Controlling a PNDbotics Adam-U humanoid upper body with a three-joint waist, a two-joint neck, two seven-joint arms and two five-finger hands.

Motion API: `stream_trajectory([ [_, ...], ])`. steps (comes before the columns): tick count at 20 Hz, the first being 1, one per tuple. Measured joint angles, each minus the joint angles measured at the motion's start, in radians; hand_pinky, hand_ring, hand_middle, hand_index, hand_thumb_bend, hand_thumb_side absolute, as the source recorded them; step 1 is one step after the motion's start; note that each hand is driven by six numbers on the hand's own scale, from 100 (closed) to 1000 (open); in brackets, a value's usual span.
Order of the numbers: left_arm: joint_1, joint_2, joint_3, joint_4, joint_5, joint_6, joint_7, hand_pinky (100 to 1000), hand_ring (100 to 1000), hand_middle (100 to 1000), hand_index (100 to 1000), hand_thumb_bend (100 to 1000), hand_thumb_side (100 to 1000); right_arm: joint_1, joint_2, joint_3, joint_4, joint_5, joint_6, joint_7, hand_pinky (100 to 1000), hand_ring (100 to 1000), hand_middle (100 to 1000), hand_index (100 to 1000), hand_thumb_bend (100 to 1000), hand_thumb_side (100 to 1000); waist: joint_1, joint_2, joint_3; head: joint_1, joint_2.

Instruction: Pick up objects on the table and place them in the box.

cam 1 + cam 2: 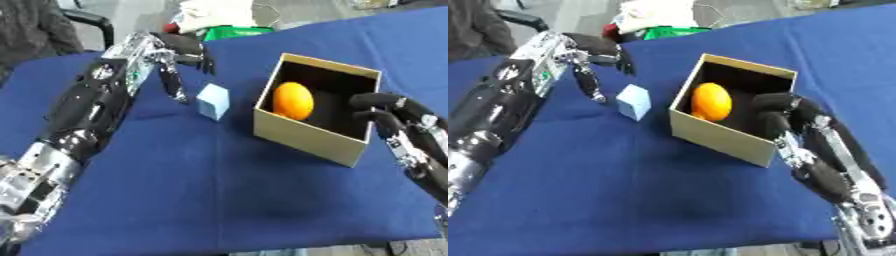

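A pale blue cube [213,101] sits on the blue-covered worktop [219,190], just right of the left hand [179,55], whose fingers hang downward, relaxed, holding nothing. An orange fruit [293,100] lies inside the open tan box [306,135], black-lined. No legible markings. The right hand [785,117] rests at the box's near-right corner, fingers curled over its rim.

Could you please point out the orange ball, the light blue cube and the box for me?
orange ball [293,100], left eye view, its front surface.
light blue cube [213,102], left eye view, its front face.
box [302,136], left eye view, its near outer wall.
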Motion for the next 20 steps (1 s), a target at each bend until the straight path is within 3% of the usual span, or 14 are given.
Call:
stream_trajectory([
  [10, -0.001, -0.036, 0.006, 0.023, 0.021, 0.000, 0.021, 787, 727, 661, 814, 465, 100, -0.007, 0.000, 0.000, 0.000, 0.000, 0.000, 0.000, 798, 885, 740, 810, 100, 728, 0.000, 0.005, -0.009, 0.002, -0.001],
  [16, 0.000, -0.052, 0.006, 0.037, 0.048, -0.002, 0.019, 749, 643, 511, 708, 347, 100, -0.007, 0.000, 0.000, 0.000, 0.000, 0.000, 0.000, 798, 885, 740, 810, 100, 729, 0.000, 0.007, -0.012, 0.002, -0.001],
  [20, -0.001, -0.051, 0.006, 0.024, 0.089, 0.002, 0.032, 753, 641, 497, 693, 325, 100, -0.007, 0.000, 0.000, 0.000, 0.000, 0.000, 0.000, 798, 885, 740, 810, 100, 730, 0.000, 0.007, -0.012, 0.002, -0.001],
])
